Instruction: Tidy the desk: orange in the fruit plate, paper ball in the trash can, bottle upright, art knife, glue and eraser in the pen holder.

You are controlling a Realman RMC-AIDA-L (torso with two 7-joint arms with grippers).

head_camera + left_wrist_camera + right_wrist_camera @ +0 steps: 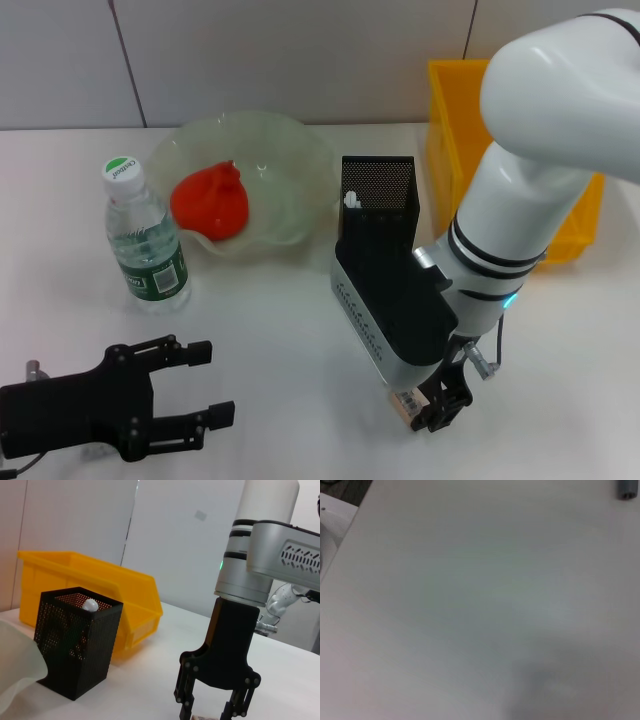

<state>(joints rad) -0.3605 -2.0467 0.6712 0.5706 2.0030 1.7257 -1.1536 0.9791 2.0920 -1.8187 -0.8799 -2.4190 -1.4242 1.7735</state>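
Observation:
The orange [210, 203], reddish in colour, lies in the translucent fruit plate [290, 150]. The bottle [145, 240] stands upright to the plate's left. A white rounded top [350, 197] pokes out of the black mesh pen holder [380, 185]. My right gripper [432, 407] is down at the table in front of the holder. It is open, its fingers [186, 707] straddling a small tan eraser [407, 403]. My left gripper [212, 382] rests open and empty at the near left. The yellow trash can [450, 150] stands at the back right. The paper ball and art knife are out of view.
The pen holder [77, 640] stands close to the left of the yellow trash can [100, 587], with the plate's edge [15, 675] beside it. The right wrist view shows only bare white table and a grey object [626, 489] at one corner.

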